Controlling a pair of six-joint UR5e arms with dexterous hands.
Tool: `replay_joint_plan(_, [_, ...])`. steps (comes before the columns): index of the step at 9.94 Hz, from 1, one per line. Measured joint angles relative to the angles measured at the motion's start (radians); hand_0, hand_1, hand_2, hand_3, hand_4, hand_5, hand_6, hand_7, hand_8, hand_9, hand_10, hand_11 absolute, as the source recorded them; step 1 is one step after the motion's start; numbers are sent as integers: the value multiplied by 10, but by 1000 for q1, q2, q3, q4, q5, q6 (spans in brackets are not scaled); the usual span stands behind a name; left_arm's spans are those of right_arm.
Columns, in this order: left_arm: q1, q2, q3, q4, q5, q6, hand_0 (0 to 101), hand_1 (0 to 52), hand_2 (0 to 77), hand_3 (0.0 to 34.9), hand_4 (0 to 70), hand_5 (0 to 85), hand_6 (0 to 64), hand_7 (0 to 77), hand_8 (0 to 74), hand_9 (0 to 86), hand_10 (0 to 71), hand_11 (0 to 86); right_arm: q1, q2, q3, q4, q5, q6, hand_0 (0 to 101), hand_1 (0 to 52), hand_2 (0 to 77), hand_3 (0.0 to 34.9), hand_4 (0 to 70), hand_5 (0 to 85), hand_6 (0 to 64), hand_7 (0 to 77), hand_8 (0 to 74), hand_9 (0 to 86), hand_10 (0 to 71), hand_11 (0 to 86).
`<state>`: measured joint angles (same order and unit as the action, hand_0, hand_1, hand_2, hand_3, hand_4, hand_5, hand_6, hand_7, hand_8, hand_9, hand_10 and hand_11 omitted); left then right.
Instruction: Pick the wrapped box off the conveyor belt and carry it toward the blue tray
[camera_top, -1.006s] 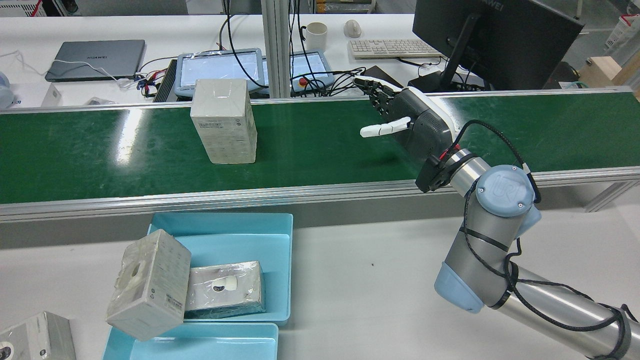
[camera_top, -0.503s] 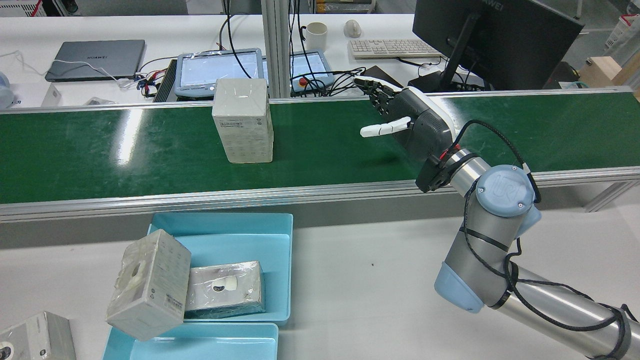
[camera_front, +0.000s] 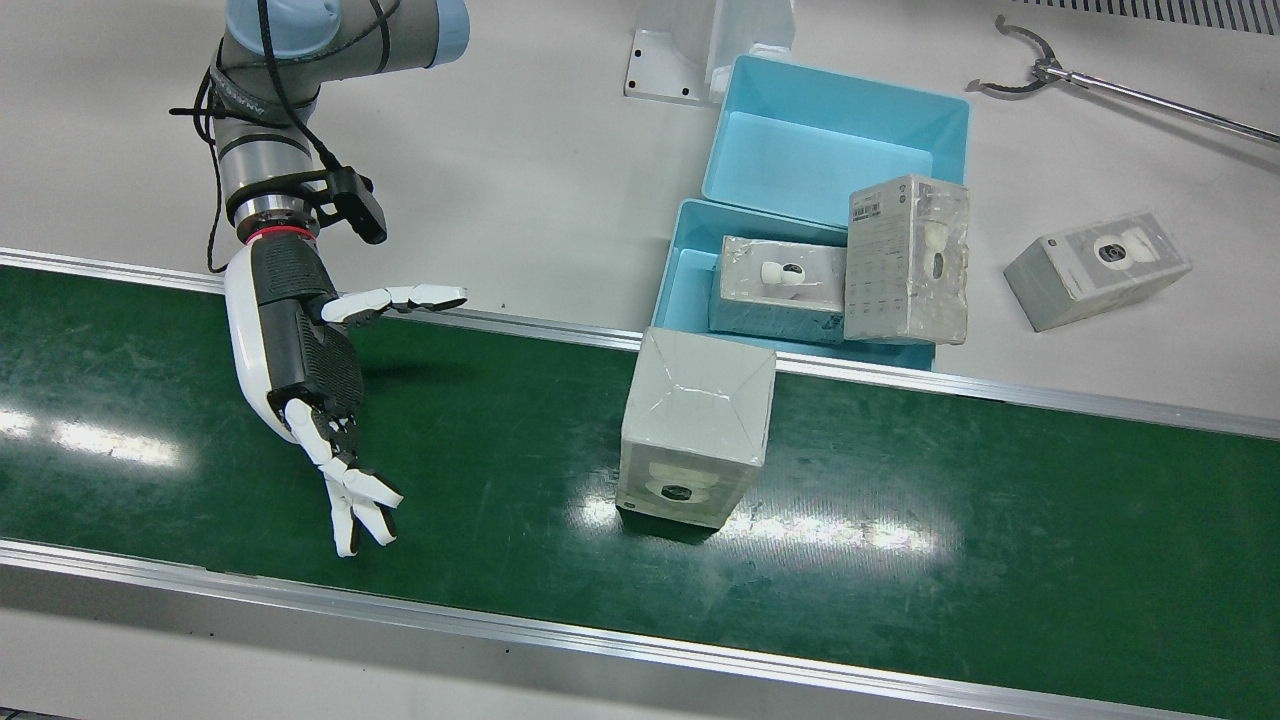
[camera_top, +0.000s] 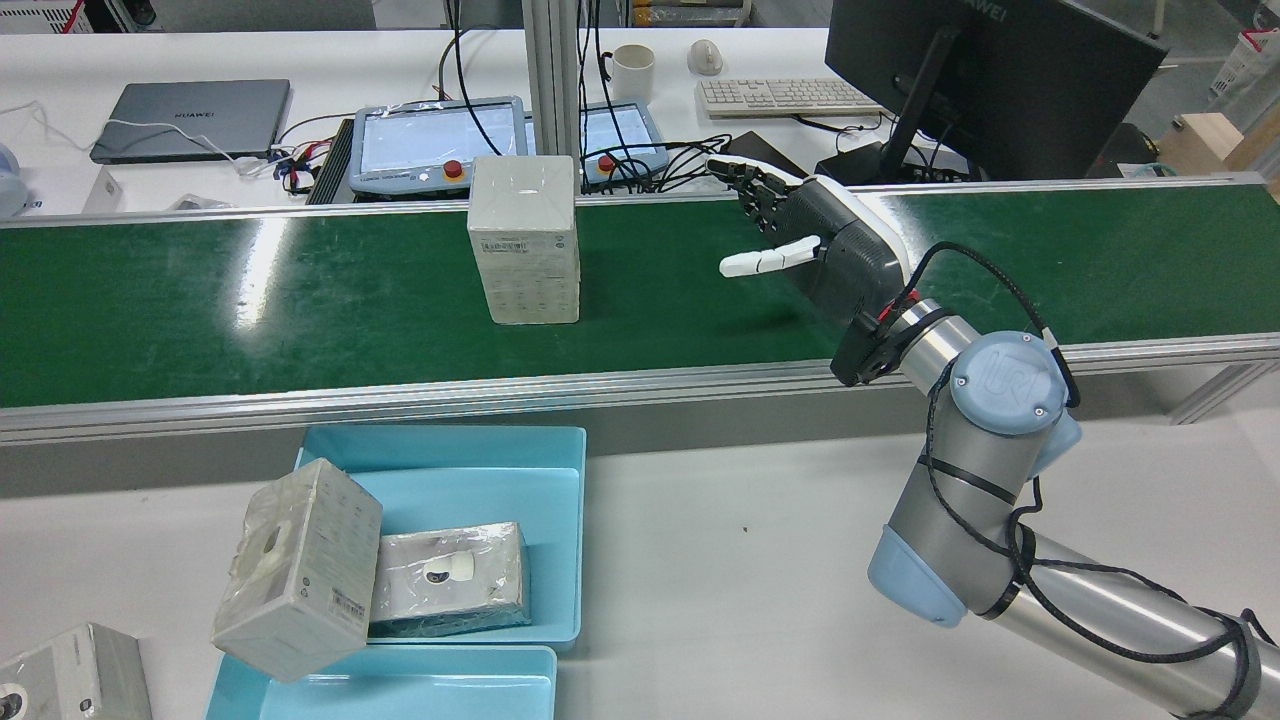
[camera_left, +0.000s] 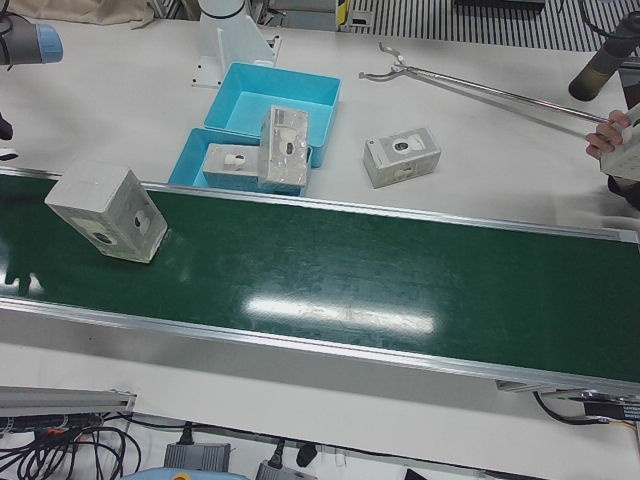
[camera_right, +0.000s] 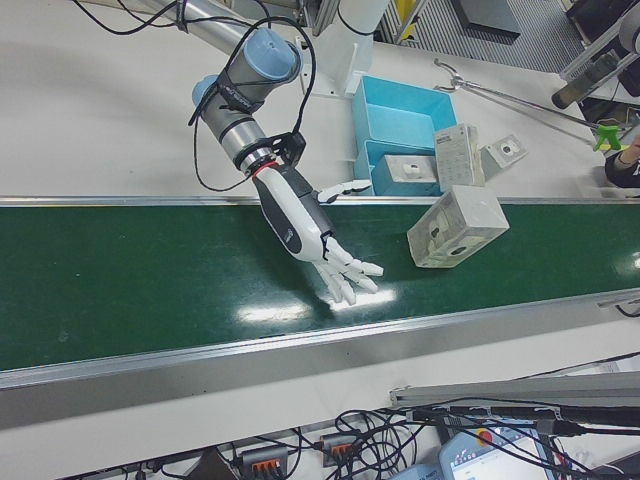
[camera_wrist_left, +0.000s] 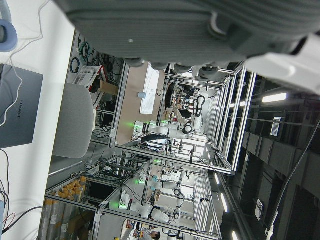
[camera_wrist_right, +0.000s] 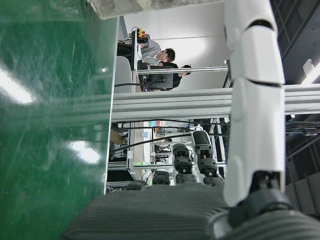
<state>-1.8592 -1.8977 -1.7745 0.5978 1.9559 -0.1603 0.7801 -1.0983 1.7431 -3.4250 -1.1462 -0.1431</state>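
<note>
Grey wrapped box (camera_front: 697, 430), green conveyor belt (camera_front: 1000, 520), light blue tray (camera_front: 835, 125), white fingers (camera_front: 360, 500)

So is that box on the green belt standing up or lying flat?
Standing up: the wrapped box rests on its small end on the conveyor belt, taller than wide.

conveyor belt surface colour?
Dark green, with glare patches; the conveyor belt shows best in the front view.

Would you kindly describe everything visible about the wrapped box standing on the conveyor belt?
The wrapped box is a pale grey carton under shiny clear film. It stands upright on the green conveyor belt; a white, camera-like device is pictured on one side, small print on another. Nothing grips it: the open right hand is apart from it. It is near the blue tray.
</note>
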Motion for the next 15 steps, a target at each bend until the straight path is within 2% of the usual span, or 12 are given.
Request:
replay_joint_plan(12, [0, 0, 0, 0, 0, 0, 0, 0, 11, 0, 0, 11, 5, 5, 5, 0, 5, 5, -2, 0, -6, 1, 1, 3, 483, 158, 114, 0, 104, 175, 33, 44, 0, 33, 0, 5])
replay_joint_plan(13, [0, 0, 0, 0, 0, 0, 0, 0, 5, 0, 0, 11, 5, 5, 5, 0, 5, 5, -3, 0, -11, 2, 1, 6, 480, 136, 82, 0, 98, 153, 33, 44, 0, 33, 0, 5])
replay_joint_plan(14, [0, 0, 0, 0, 0, 0, 0, 0, 11, 0, 0, 11, 5, 5, 5, 0, 5, 5, -3, 0, -16, 3, 2, 8, 464, 93, 22, 0, 76, 153, 33, 16, 0, 33, 0, 5])
replay_joint_plan(15, [0, 0, 0, 0, 0, 0, 0, 0, 11, 0, 0, 11, 5, 5, 5, 5, 5, 5, -3, 0, -18, 3, 2, 9, 464, 93, 22, 0, 76, 153, 33, 16, 0, 33, 0, 5])
